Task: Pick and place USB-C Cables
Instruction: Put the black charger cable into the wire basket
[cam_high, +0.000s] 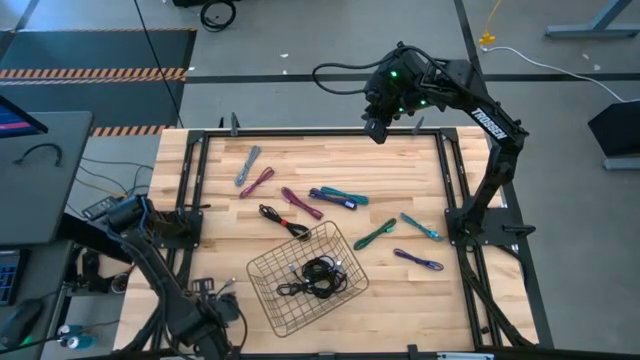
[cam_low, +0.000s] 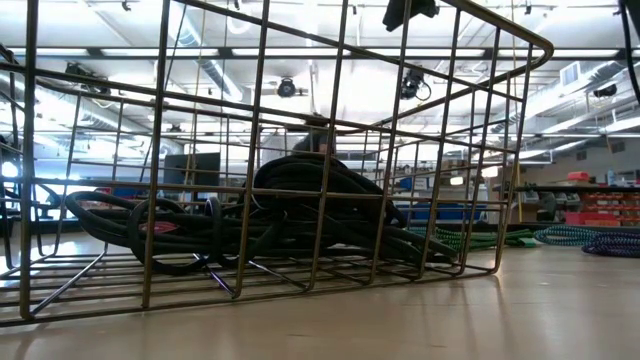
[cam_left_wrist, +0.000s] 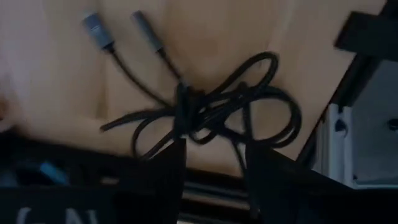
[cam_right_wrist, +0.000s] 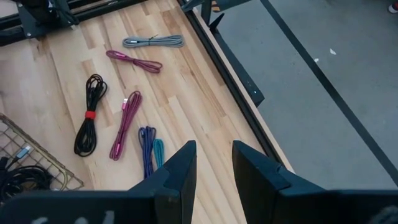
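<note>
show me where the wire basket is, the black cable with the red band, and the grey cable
wire basket (cam_high: 262, 272): high view, on its left rim wire.
black cable with the red band (cam_right_wrist: 89, 115): right wrist view, on the red band at mid-bundle.
grey cable (cam_right_wrist: 153, 41): right wrist view, on the middle of the bundle.

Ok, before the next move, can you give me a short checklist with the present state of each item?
1. Left end effector open: ok.
2. Black cable in front of it, on the table: ok.
3. Cable centred between its fingers: cannot tell.
4. Basket has room left: ok.
5. Right end effector open, empty, at the far edge: ok.
6. All cables in basket: not ok, coloured cables lie outside.
</note>
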